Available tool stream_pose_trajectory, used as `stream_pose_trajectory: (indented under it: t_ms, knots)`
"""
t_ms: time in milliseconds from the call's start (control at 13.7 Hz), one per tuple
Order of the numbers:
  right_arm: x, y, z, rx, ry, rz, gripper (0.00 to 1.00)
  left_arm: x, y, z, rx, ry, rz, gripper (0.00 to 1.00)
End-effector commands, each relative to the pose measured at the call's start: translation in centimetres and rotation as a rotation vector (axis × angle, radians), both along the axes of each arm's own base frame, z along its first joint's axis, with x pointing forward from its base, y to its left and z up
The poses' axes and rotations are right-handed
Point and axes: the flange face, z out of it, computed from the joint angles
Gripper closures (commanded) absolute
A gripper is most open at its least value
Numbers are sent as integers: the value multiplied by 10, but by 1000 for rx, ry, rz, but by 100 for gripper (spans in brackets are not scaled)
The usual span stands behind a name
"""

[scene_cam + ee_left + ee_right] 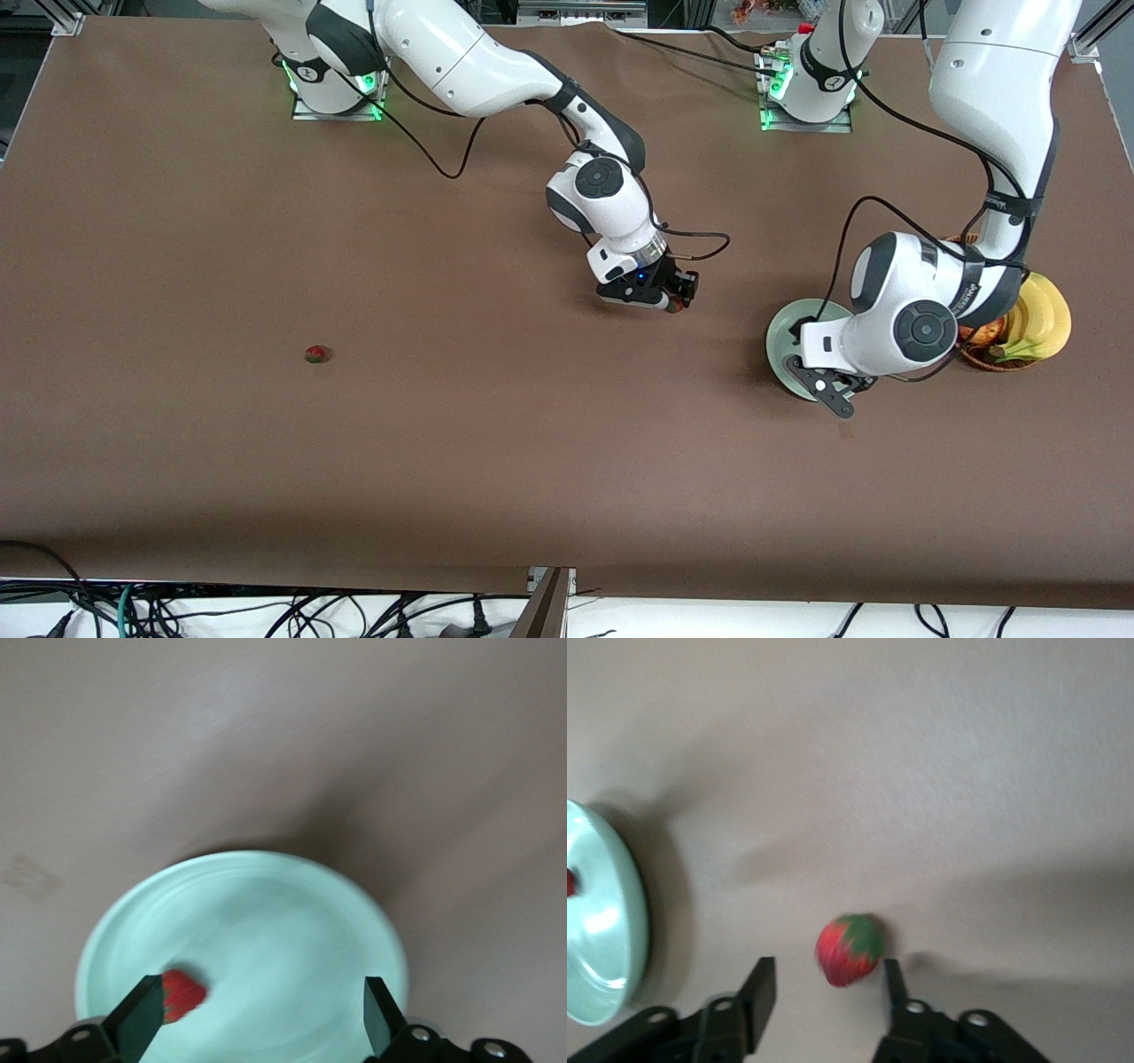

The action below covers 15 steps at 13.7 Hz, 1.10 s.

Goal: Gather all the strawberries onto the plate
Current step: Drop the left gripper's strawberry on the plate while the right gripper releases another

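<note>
Three strawberries: one (pixel 182 994) lies in the plate (pixel 292 904) beneath the spread left hand (pixel 262 1019); another (pixel 849 949), small and light, sits between the parted right hand (pixel 826 992) fingers, best pinched across its body.

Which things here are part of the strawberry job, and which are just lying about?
Job:
- plate
- strawberry in the plate, under the open left tool
- strawberry between the open right tool fingers
- lone strawberry toward the right arm's end

Lying about:
- fruit basket with bananas, beside the plate

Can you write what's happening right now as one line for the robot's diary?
left claw: open over plate, strawberry in it | right claw: open around second strawberry | third strawberry: on table
</note>
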Motion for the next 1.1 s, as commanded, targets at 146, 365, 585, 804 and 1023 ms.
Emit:
stream_pose_trajectory:
  t_ms: [146,365,585,804,1023]
  knots:
    - [108,-101,69,-146,20,45,0,-11,-27,13,-15,25,107,0]
    - [154,-217,70,-287,47,188,0,-26,-57,-7,-111,73,197,0]
    - [162,-323,62,-377,101,316,0,-43,-68,-31,-115,24,223,0]
    - [166,-417,53,-449,242,370,0,-70,-127,-33,-72,52,354,0]
    - [168,-502,47,-516,306,473,0,-103,-178,-28,10,67,599,0]
